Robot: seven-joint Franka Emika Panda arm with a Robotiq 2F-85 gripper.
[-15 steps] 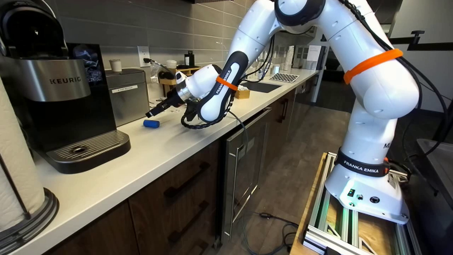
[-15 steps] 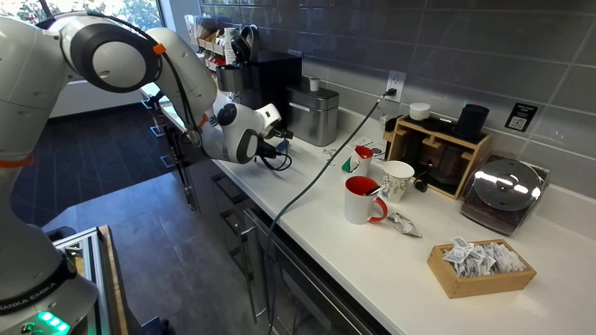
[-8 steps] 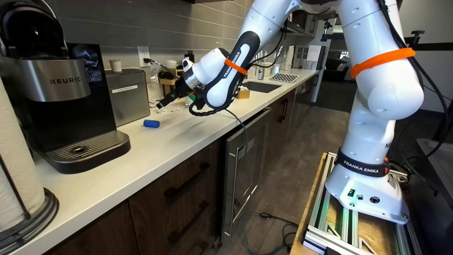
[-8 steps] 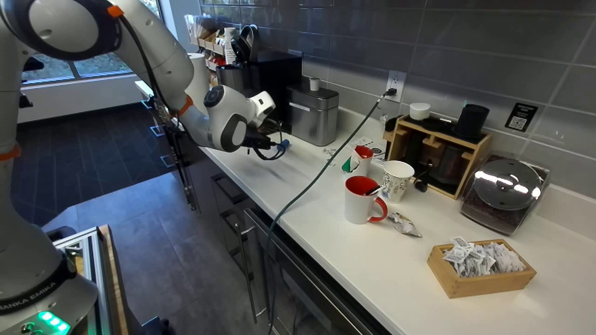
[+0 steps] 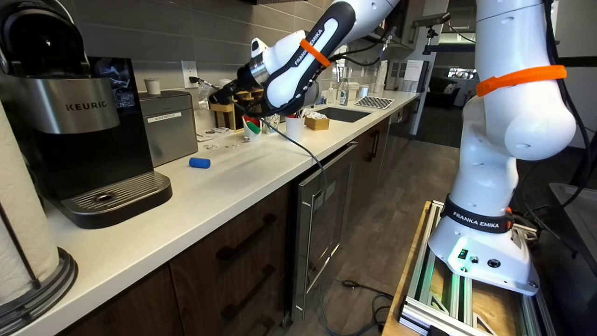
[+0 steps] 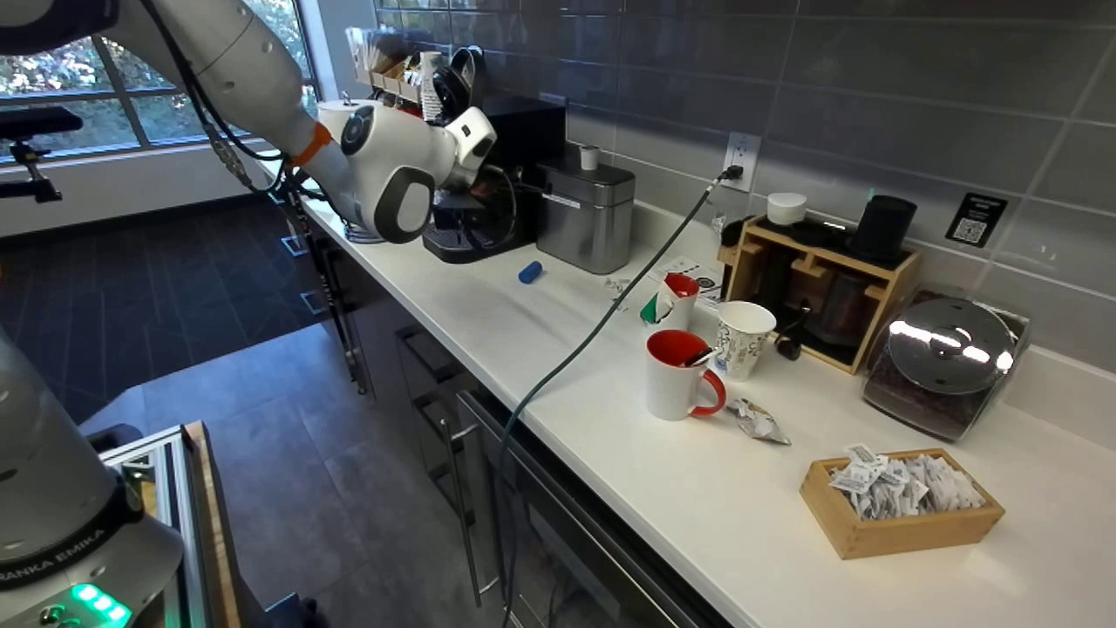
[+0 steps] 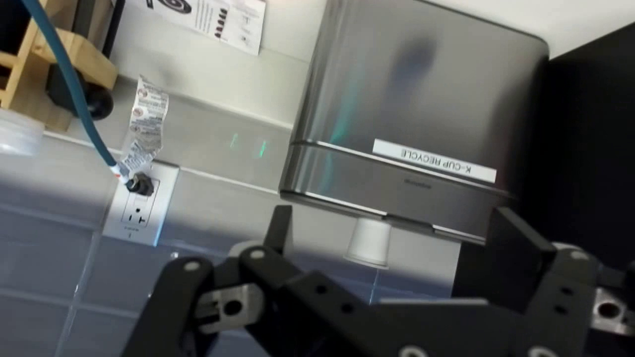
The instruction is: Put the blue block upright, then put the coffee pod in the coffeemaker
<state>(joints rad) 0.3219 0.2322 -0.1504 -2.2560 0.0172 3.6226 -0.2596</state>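
The blue block [image 5: 199,163] is lying on its side on the counter [image 5: 224,182], long axis level, lower than the gripper [image 7: 392,223], whose empty fingers are standing well apart, facing the grey metal bin [image 7: 412,109], so uprighting it probably calls for reaching down.

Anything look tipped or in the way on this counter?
The blue block lies on its side near the coffeemaker, odd since the task wants it upright. A power cord runs from the wall outlet across the counter and down past its edge, a possible snag.
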